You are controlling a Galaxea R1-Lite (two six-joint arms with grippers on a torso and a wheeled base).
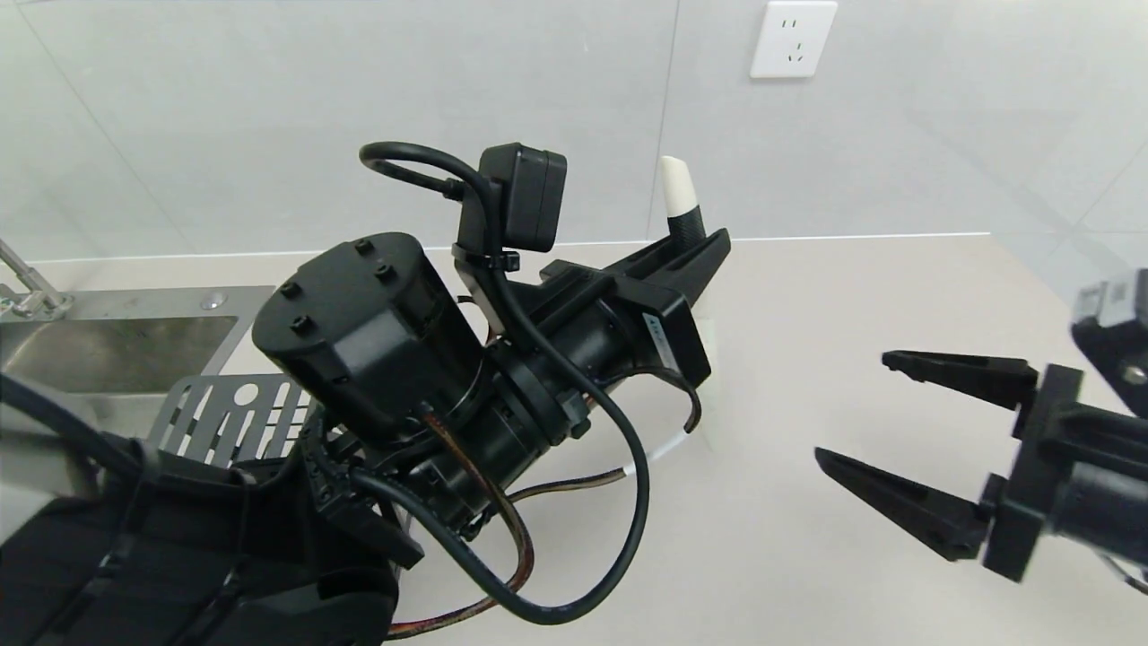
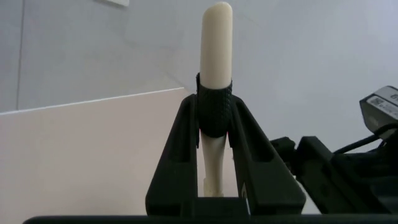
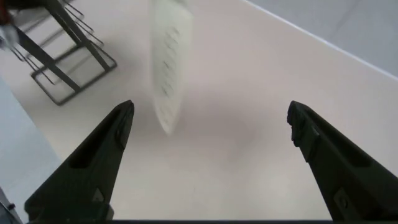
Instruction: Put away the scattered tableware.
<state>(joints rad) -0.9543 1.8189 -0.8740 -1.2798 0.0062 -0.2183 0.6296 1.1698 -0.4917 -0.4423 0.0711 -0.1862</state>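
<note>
My left gripper (image 1: 692, 244) is raised over the counter and shut on a knife. Its cream handle (image 1: 677, 190) with a black grip band sticks up above the fingers. In the left wrist view the handle (image 2: 216, 43) stands upright, and the gripper (image 2: 214, 121) clamps it at the band. The right wrist view shows the knife's white blade (image 3: 166, 68) hanging point-down over the countertop. My right gripper (image 1: 852, 408) is open at the right, empty, level with the blade and apart from it; its fingers (image 3: 106, 155) frame bare counter.
A steel sink (image 1: 117, 350) with a faucet (image 1: 27, 287) sits at the far left, with a perforated metal drain board (image 1: 224, 417) beside it. A wire rack (image 3: 68, 68) stands on the pale counter (image 1: 852, 296). The tiled wall with an outlet (image 1: 794, 38) lies behind.
</note>
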